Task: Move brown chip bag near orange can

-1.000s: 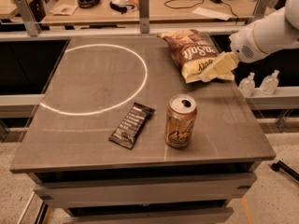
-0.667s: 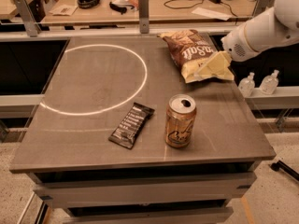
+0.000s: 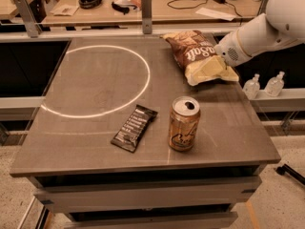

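At the far right part of the table (image 3: 228, 128), the gripper (image 3: 227, 60) reaches in over the right edge on its white arm (image 3: 267, 30) and meets the pale yellow end of the brown chip bag (image 3: 195, 51). Whether it is clamped on the bag or only pressed against it cannot be told, since the crumpled yellow band covers its tip. From the gripper the bag stretches toward the table's far edge, with its dark end almost at that edge and its yellow end puffed up and tilted.

Nearer the camera than the gripper, and a little left of it in the view, stands the orange can (image 3: 184, 124). It is upright with its top opened, and it is apart from the bag, with bare tabletop between the 2. Left of the can lies 1 flat black snack wrapper (image 3: 134, 127), near it but not touching, just outside the white circle (image 3: 149, 75) drawn on the tabletop. Bare surface runs from the can to the right edge, and the front edge lies near the can. Beyond the right edge, lower than the gripper, 2 small clear bottles (image 3: 251, 86) stand on a ledge.
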`<move>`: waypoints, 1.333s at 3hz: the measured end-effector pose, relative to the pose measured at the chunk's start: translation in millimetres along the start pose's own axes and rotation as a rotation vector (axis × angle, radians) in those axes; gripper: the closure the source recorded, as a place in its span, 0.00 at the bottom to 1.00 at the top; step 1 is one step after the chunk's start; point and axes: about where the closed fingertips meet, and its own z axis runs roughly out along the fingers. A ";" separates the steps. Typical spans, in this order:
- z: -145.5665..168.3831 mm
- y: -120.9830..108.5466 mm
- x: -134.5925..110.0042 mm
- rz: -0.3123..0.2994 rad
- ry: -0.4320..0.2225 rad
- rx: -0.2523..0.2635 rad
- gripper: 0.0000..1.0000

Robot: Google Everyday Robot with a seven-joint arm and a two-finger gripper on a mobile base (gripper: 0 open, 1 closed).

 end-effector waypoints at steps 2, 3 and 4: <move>17.8 5.6 1.9 0.017 0.019 -0.058 0.17; 17.3 5.6 1.5 0.017 0.019 -0.058 0.41; 16.5 5.5 0.8 0.017 0.019 -0.058 0.64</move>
